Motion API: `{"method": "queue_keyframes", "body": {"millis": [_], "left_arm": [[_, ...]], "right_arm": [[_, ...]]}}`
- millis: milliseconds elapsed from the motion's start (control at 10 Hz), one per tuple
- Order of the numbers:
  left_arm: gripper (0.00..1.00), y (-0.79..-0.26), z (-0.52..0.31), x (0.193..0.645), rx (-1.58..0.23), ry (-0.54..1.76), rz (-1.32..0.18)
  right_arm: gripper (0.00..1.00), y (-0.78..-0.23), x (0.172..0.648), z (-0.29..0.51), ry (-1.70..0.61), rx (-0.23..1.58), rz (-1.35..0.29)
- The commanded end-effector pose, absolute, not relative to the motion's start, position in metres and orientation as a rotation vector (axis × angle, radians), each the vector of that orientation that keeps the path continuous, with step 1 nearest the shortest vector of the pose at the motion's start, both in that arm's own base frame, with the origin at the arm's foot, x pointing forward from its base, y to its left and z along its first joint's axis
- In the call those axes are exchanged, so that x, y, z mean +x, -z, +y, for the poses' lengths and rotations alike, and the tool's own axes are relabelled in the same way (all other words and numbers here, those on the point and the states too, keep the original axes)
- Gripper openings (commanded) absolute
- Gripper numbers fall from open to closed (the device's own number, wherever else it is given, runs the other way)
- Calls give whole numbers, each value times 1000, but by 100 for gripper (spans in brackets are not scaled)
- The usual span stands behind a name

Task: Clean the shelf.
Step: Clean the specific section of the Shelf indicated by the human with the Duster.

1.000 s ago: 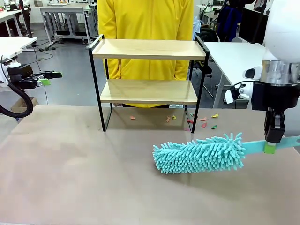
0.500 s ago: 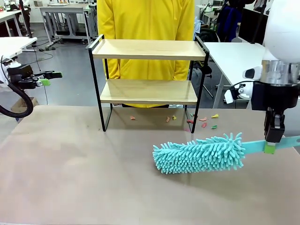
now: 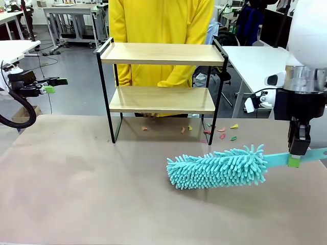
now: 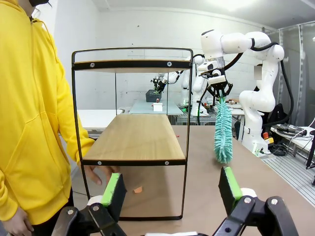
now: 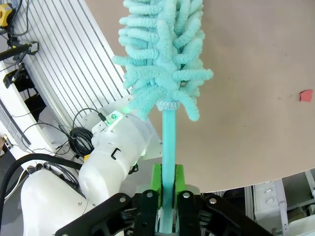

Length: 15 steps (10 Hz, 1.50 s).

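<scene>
**One shelf, one duster, scraps on the table**

We see one brown table (image 3: 76, 194) spanning the front view. One person in a yellow top (image 3: 161, 20) stands at its far side, directly behind the shelf. The shelf (image 3: 161, 53) stands upright at the table's far edge, near the middle, and has two wooden boards in a black frame. Both boards look bare. One hand (image 4: 101, 174) of the person reaches in below the lower board.

One teal fluffy duster (image 3: 217, 167) lies level, in front of the shelf and to its right, well apart from it. We cannot tell whether its head touches the table. The right gripper (image 3: 294, 161) is clamped on the duster's flat handle, with green pads on both sides of it in the right wrist view. The left gripper (image 3: 48, 89) hangs off the table's left side with its fingers spread wide and nothing between them. In its own view it faces the shelf's end.

We count at least eight small coloured scraps (image 3: 220, 130) on the table under and beside the shelf's right leg, between the shelf and the duster.
</scene>
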<state>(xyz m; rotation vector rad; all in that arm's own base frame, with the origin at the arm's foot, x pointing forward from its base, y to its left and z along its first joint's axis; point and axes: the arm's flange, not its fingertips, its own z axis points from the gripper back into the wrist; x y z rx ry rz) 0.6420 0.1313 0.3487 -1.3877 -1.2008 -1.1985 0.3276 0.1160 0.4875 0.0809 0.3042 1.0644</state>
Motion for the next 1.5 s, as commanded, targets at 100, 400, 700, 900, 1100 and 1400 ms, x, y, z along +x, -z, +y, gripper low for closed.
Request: {"method": "queue_keyframes", "body": {"millis": [100, 400, 700, 900, 1100, 1400], "left_arm": [[100, -349, 131, 639, -1382, 1215, -1205], [100, -349, 131, 639, -1382, 1215, -1205], [100, -349, 131, 639, -1382, 1215, -1205], [100, -349, 131, 639, -1382, 1215, -1205], [100, -349, 131, 639, -1382, 1215, -1205], [100, -349, 131, 639, -1382, 1215, -1205]], "right_arm": [[13, -492, 332, 115, -1043, 73, 289], [13, -492, 332, 115, -1043, 73, 289], [13, -492, 332, 115, -1043, 73, 289], [13, -492, 332, 115, -1043, 73, 289], [13, -492, 332, 115, -1043, 73, 289], [13, -492, 332, 115, -1043, 73, 289]]}}
